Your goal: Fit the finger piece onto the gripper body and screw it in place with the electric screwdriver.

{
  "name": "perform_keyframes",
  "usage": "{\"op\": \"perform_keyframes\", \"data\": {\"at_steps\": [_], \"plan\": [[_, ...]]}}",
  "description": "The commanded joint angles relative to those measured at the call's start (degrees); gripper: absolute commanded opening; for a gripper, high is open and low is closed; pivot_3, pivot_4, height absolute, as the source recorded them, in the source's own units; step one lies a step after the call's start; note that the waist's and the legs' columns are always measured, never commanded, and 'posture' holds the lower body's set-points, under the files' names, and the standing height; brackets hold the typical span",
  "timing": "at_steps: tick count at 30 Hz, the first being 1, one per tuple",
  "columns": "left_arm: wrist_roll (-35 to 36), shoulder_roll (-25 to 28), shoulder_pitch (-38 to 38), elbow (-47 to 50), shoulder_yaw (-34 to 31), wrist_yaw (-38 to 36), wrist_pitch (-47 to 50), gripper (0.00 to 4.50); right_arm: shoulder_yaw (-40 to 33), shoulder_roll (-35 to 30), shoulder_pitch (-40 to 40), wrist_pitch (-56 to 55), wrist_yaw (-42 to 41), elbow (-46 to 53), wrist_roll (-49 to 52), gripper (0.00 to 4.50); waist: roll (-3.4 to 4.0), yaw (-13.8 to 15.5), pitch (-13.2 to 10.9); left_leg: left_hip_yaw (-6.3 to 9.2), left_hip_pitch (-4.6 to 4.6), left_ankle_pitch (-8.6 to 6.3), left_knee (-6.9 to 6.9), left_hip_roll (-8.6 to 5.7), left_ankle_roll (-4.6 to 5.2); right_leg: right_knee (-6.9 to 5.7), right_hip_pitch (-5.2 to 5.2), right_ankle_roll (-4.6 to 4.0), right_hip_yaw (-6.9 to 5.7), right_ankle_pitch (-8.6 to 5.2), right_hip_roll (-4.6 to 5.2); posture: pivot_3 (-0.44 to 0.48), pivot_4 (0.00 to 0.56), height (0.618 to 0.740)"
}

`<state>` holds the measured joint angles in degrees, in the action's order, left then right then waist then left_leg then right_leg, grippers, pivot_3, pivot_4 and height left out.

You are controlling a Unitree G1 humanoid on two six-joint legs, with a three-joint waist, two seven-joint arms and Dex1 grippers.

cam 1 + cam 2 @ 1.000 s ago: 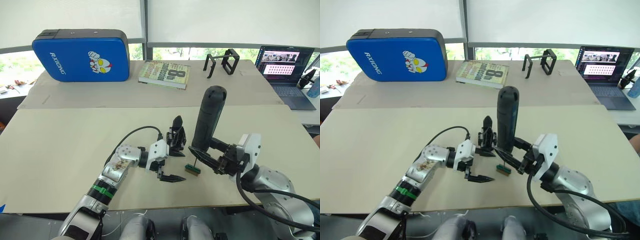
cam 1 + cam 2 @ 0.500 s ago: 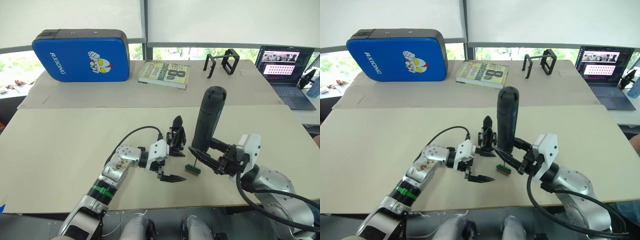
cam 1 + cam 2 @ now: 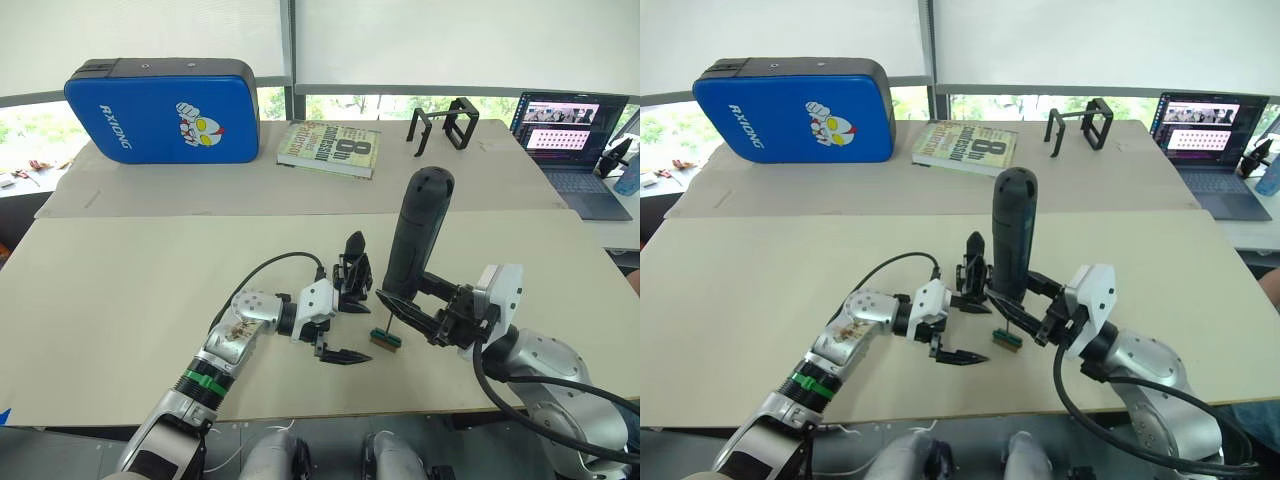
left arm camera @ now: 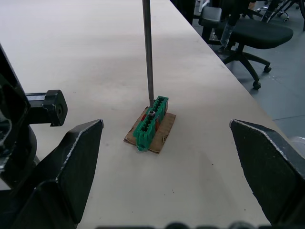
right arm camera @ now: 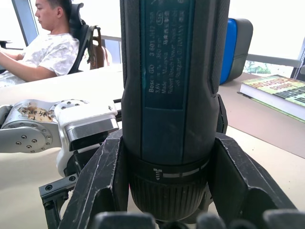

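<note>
The right gripper is clamping the electric screwdriver, bit seating in the green block to collect a screw, while the wide-spread left gripper is hovering open around the block.

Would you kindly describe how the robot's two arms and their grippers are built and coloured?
Both arms are silver-grey metal with white housings at the wrists. The left arm carries a green band and a black cable looping to its wrist; the right arm has thick black cables along it. The left gripper and right gripper each have two black, pointed fingers.
</note>
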<state>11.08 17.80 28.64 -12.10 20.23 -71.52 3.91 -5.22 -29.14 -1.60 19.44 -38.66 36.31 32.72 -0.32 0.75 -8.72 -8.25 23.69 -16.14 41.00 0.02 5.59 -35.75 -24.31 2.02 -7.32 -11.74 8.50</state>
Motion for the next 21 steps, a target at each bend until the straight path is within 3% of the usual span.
{"op": "perform_keyframes", "data": {"at_steps": [1,21], "plan": [[0.1,-0.2,1.0,0.9,0.0,-0.2,-0.7,4.5,-0.8,0.3,0.1,-2.4,-0.2,1.7,0.3,1.9,0.0,0.0,0.0,0.0,0.0,0.0,0.0,0.0,0.0,0.0,0.0,0.0,0.0,0.0,0.0,0.0,0.15,0.74],[0.1,-0.1,1.0,0.8,-0.1,-0.1,-0.8,4.5,-0.7,0.7,0.1,-3.7,-1.3,-0.4,-0.2,1.9,0.0,0.0,0.0,0.0,-0.01,0.0,0.0,0.0,0.0,0.0,0.02,0.0,0.0,0.0,0.0,0.0,0.15,0.74]]}}
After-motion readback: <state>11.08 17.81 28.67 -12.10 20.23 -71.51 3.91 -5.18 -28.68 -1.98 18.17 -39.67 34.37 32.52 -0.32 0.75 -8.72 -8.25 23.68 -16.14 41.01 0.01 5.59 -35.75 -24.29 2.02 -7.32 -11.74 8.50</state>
